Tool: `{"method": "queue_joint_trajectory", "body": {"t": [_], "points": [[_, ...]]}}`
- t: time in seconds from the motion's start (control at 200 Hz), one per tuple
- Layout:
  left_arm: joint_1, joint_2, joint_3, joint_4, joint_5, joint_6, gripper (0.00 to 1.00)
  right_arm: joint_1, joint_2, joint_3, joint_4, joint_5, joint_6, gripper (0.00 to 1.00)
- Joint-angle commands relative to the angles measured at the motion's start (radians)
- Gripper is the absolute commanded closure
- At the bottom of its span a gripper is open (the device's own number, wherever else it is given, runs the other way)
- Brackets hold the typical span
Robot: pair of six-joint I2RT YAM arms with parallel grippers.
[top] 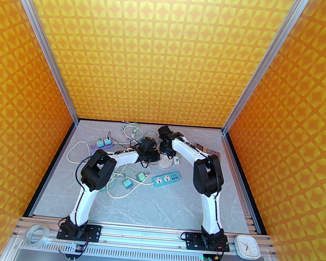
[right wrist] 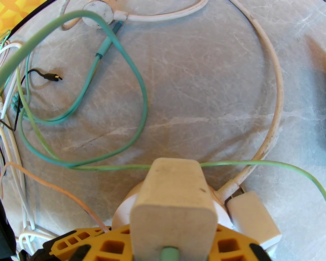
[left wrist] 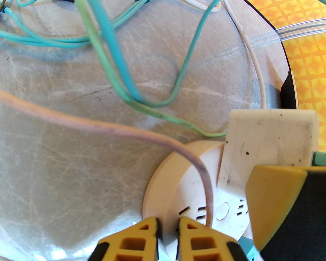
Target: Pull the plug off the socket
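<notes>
A round white socket (top: 168, 163) lies mid-table, and both grippers meet over it. In the left wrist view my left gripper (left wrist: 168, 239) is shut on the socket's rim (left wrist: 163, 193), one yellow finger on each side of the edge. A white cube-shaped plug (right wrist: 173, 204) stands upright in the socket (right wrist: 122, 211), with a green cable leaving its near end. My right gripper (right wrist: 173, 244) is shut on that plug, its yellow fingers (right wrist: 112, 244) pressed to both sides. From the left wrist the same plug (left wrist: 270, 137) shows with a right finger (left wrist: 275, 198) against it.
A second white adapter (right wrist: 252, 219) sits at the socket's right side. Green, white and pink cables tangle around it. A teal power strip (top: 166, 180), two teal chargers (top: 141, 176) and a purple strip (top: 101, 144) lie nearby. A calculator (top: 209, 151) rests at the back right.
</notes>
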Motion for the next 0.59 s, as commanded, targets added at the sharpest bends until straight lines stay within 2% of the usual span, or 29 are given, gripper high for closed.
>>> {"method": "queue_joint_trajectory", "body": {"t": [0.0, 0.165, 0.35, 0.45, 0.59], "points": [[-0.079, 0.189, -0.078, -0.199, 0.013, 0.027, 0.86, 0.111, -0.042, 0.084, 0.013, -0.305, 0.023, 0.9], [-0.08, 0.19, -0.081, -0.202, 0.013, 0.031, 0.87, 0.036, 0.065, 0.233, -0.066, -0.39, -0.013, 0.9], [-0.08, 0.193, -0.076, -0.207, 0.012, 0.037, 0.87, -0.003, 0.184, 0.458, -0.214, -0.391, -0.06, 0.91], [-0.081, 0.195, -0.076, -0.207, 0.012, 0.036, 0.87, 0.003, 0.158, 0.439, -0.195, -0.382, -0.047, 0.91], [-0.081, 0.198, -0.071, -0.208, 0.013, 0.037, 0.87, 0.046, 0.043, 0.265, -0.121, -0.313, -0.024, 0.91]]}}
